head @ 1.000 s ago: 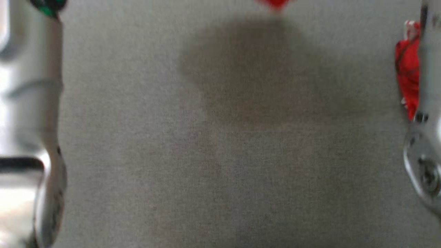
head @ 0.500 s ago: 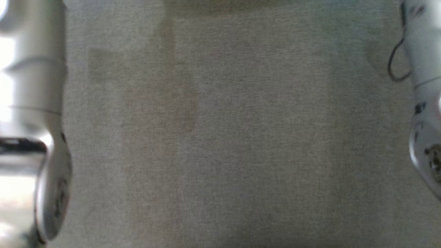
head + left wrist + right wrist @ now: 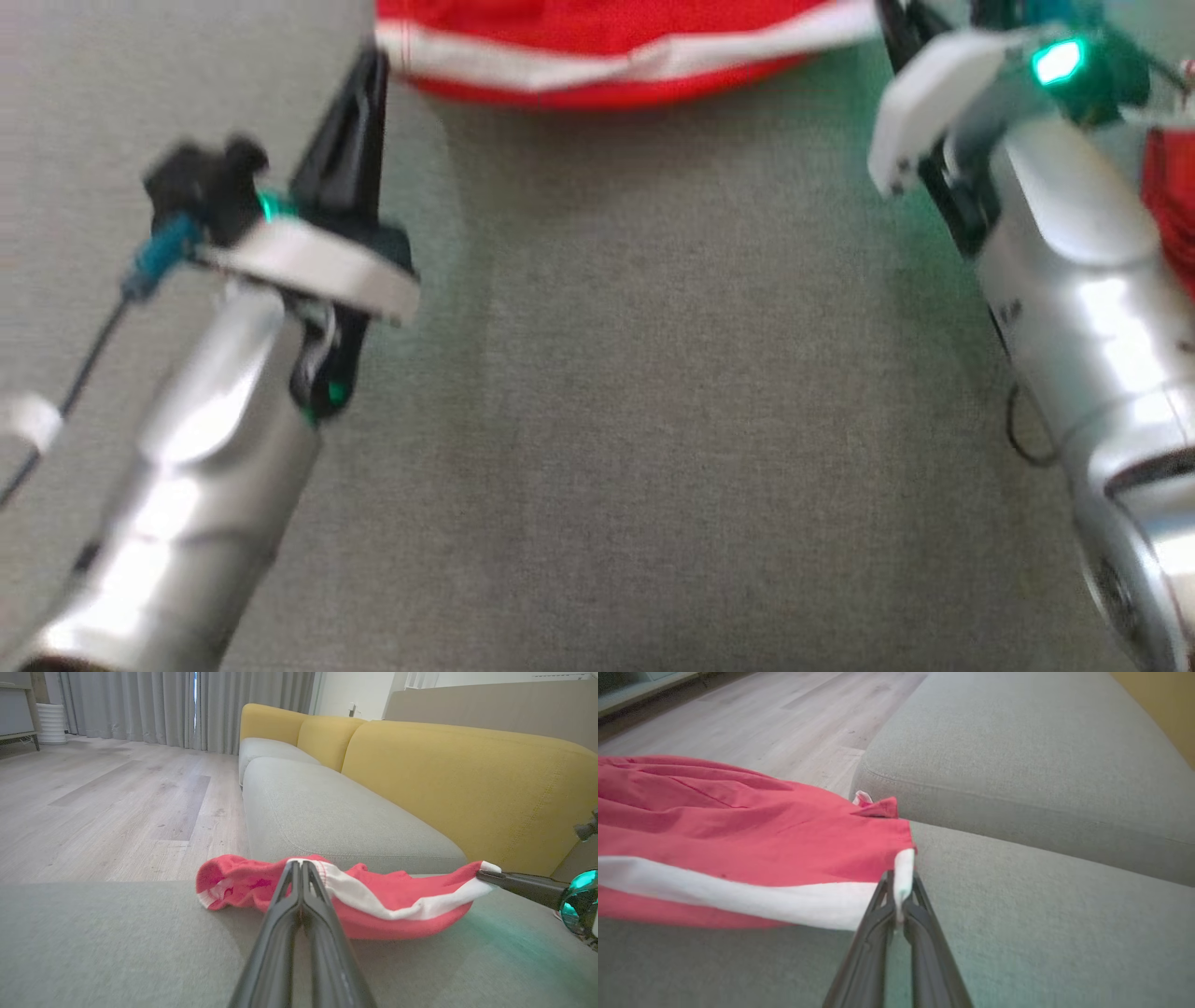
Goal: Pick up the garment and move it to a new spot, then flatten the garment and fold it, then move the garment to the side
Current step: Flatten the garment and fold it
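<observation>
Camera's swung: red garment [image 3: 607, 56] now spans the top edge, stretched between left gripper [image 3: 301, 864] and right gripper [image 3: 900, 879], arms reaching forward, jaws pinching its white band [image 3: 738, 896].

I am in a home's living room, shown by a long sofa [image 3: 444, 779] with yellow backs and grey seats, full-length grey curtains [image 3: 140, 709] on the far side, and a pale wood plank floor [image 3: 117, 807] beside the sofa.
</observation>
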Controlling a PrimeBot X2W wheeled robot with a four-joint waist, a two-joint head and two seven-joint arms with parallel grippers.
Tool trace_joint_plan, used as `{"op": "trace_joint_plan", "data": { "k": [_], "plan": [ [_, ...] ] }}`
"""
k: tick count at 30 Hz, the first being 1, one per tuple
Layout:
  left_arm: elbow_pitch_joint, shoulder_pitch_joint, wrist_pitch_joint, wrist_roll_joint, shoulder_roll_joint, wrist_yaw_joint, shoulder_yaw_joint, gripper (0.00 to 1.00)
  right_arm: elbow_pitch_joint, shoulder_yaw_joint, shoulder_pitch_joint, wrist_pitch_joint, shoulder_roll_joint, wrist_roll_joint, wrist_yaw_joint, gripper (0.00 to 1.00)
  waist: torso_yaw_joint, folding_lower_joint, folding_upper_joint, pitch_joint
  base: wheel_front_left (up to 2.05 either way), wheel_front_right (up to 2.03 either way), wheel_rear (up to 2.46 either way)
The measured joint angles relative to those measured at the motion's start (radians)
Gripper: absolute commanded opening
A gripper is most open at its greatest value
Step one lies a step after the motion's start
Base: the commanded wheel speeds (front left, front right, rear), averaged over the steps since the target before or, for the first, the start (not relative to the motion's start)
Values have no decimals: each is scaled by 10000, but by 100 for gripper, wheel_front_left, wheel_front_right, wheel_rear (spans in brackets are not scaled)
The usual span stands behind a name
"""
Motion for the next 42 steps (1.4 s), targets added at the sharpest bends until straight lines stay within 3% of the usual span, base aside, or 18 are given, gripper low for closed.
{"op": "trace_joint_plan", "data": {
  "k": [7,15,21,26,32,36,38,42],
  "plan": [
    [-882,1637,0,119,374,0,-924,0,-1482,1434,1836,1150,-1129,1958,0,0,254,1,0,-1205,0,0,0],
    [-1421,3576,0,161,397,98,-1246,0,-4282,2606,4445,2901,-2577,4247,0,0,382,1,1,-2670,0,0,0],
    [-2314,5156,2,314,433,575,-1509,0,-6715,2642,6495,4224,-4082,5219,0,0,396,0,1,-3844,0,0,0],
    [-3359,6380,21,268,736,1108,-1517,0,-8778,1824,8195,5448,-4750,5613,0,0,395,1,1,-4596,0,0,0],
    [-4709,7262,286,270,1147,1716,-1509,0,-10859,-121,10070,6579,-4796,5338,0,0,420,1,1,-4859,0,0,0],
    [-5104,7202,456,278,1197,1854,-1498,0,-11471,-830,10211,7018,-4571,4713,0,0,521,5,1,-4826,0,0,0],
    [-5237,7110,612,299,1229,1885,-1492,0,-11906,-1191,10151,7480,-4149,4180,0,0,632,4,1,-4707,0,0,0],
    [-5246,6476,677,426,1195,1937,-1478,0,-11996,-1271,9668,8042,-3783,3622,0,0,771,4,1,-4319,0,0,0]
  ]
}}
